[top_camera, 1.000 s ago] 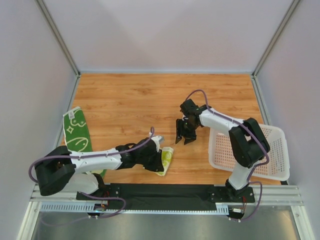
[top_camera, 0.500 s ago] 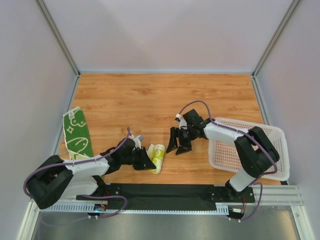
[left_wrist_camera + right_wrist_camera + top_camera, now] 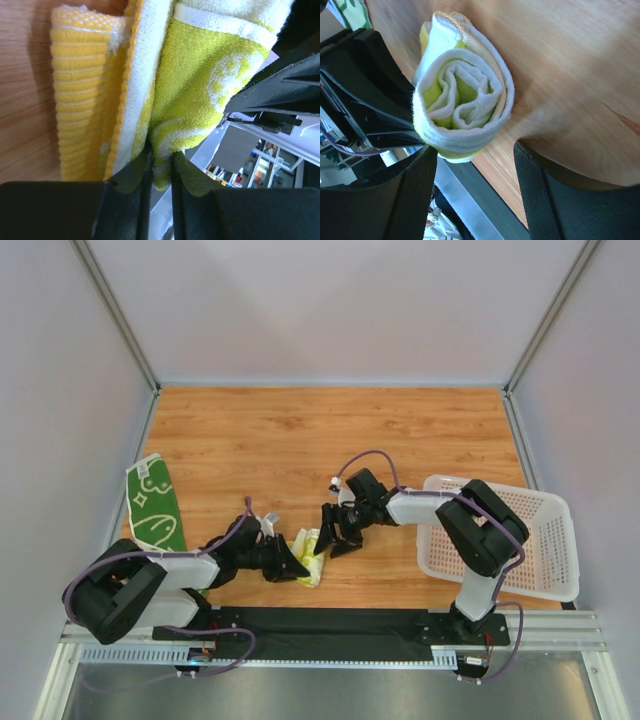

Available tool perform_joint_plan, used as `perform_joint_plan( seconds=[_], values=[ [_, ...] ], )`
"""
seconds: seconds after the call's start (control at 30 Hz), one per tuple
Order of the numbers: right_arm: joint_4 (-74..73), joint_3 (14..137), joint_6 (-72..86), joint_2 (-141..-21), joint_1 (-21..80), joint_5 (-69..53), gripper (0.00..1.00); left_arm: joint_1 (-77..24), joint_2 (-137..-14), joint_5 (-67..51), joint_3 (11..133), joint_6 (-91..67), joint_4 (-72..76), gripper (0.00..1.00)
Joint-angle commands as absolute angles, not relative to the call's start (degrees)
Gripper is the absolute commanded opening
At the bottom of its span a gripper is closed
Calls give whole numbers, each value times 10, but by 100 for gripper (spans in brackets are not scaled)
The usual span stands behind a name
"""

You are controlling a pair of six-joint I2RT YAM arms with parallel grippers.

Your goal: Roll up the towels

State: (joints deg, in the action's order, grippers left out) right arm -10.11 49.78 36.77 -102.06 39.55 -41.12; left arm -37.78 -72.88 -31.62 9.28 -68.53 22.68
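Note:
The pale yellow towel lies rolled near the table's front edge. The right wrist view shows its spiral end. My left gripper is shut on a fold of its edge, with the roll right in front of the jaws. My right gripper is open at the roll's right end. Its fingers stand either side of the roll's lower part, apart from it. The dark green towel lies flat and unrolled at the left edge, partly under the left arm.
The white perforated basket stands at the right, beside the right arm's base. The black base rail runs just below the roll. Grey walls close in the table on both sides.
My right gripper has moved left and down until it reaches the yellow roll's end. My left gripper has stayed shut on the towel, and the roll has shifted slightly.

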Motion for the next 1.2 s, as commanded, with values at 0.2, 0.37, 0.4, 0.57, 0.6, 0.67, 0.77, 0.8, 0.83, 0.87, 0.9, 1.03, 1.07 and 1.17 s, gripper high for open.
perform_joint_plan(
  seconds=[0.2,0.37,0.4,0.57,0.6,0.67,0.77,0.8,0.83,0.87,0.9,1.03,1.07,1.17],
  values=[
    [-33,508,377,-1063,408,-419,60,-350,-768,-345,84,-687,226,0],
    [-11,503,385,-1075,416,-417,39,-343,-793,-367,87,-694,254,0],
    [-11,504,387,-1078,417,-417,31,-343,-795,-370,91,-693,253,1],
    [-53,511,381,-1079,417,-393,10,-344,-781,-368,118,-660,180,5],
    [-66,514,378,-1078,417,-380,9,-345,-771,-354,136,-636,150,10],
    [-99,519,366,-1067,417,-371,8,-352,-729,-315,158,-605,47,16],
    [-143,530,352,-1054,417,-356,7,-367,-676,-252,225,-551,-90,35],
    [-154,532,350,-1049,417,-352,7,-370,-667,-241,236,-530,-115,37],
    [-171,534,348,-1047,417,-348,7,-373,-660,-232,247,-523,-157,39],
    [-182,538,346,-1042,417,-345,7,-375,-650,-214,269,-513,-176,42],
    [-189,543,345,-1039,417,-341,7,-378,-647,-207,279,-504,-192,44],
    [-224,559,345,-1036,417,-337,7,-395,-642,-153,331,-461,-292,48],
    [-233,561,346,-1035,417,-336,7,-409,-644,-120,357,-448,-311,48],
    [-248,568,353,-1031,417,-330,6,-465,-649,-37,395,-428,-360,49]
  ],
)
